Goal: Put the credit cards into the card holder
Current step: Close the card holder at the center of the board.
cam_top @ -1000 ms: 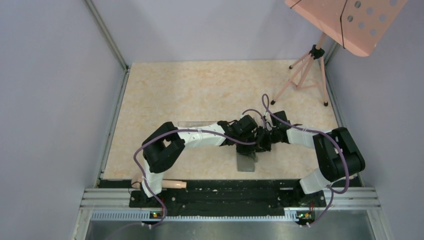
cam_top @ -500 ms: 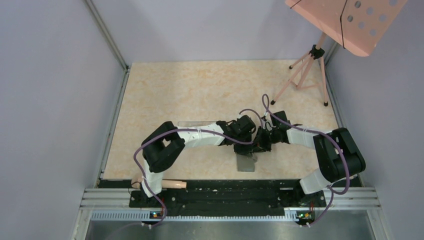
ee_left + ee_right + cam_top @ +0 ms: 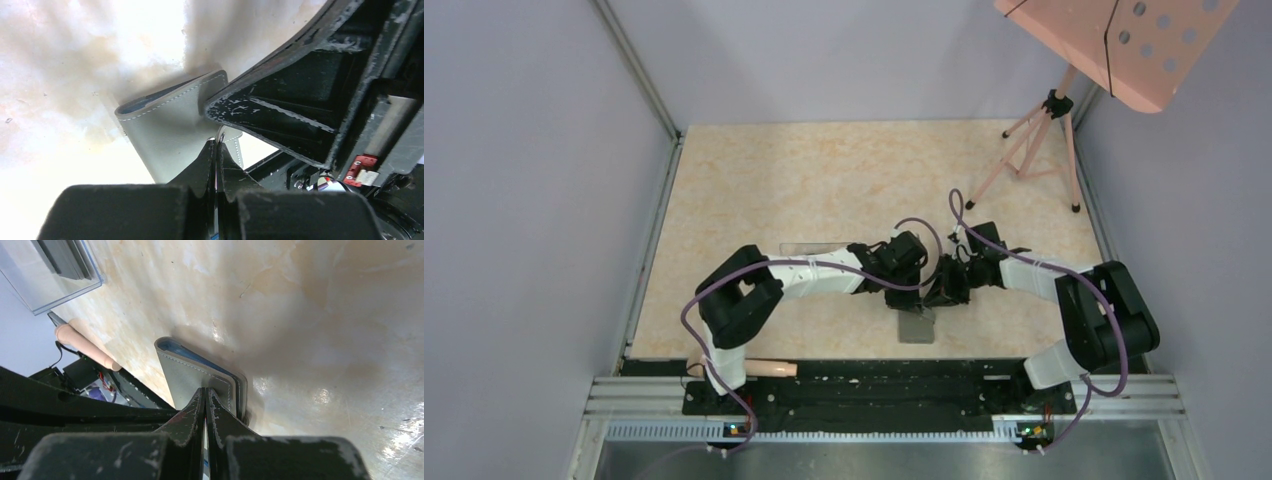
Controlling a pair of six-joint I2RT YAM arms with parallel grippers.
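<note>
Top view: the card holder (image 3: 915, 326) lies near-centre on the table (image 3: 824, 180), my left gripper (image 3: 911, 300) and right gripper (image 3: 936, 297) meeting over its far edge; left wrist: my jaws are pressed together at its gray cover; right wrist: jaws together at its tab.

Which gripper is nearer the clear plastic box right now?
Left. The left gripper pinches the card holder on its left side, toward the clear plastic box. The right gripper pinches its right side, farther from the box.
</note>
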